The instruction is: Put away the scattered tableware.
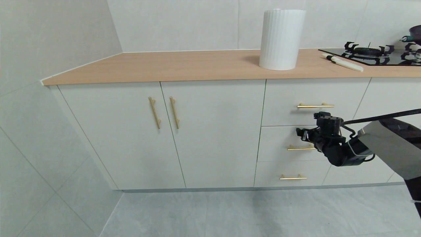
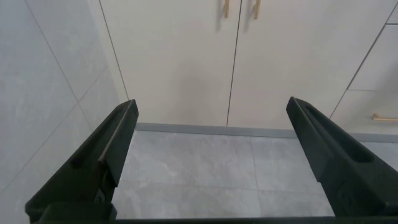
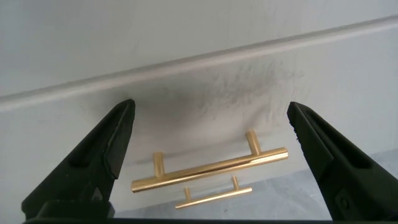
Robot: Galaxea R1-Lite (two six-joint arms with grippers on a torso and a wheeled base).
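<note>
Right wrist view, right tool (image 3: pixel 210 109) spread wide, drawer handle (image 3: pixel 211 168) near, untouched

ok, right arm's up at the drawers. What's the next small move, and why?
Probably ease the right gripper forward and slightly down until it straddles the middle drawer handle, then close. The gripper is open, and the handle sits just ahead of it and a little below, not yet grasped.
</note>
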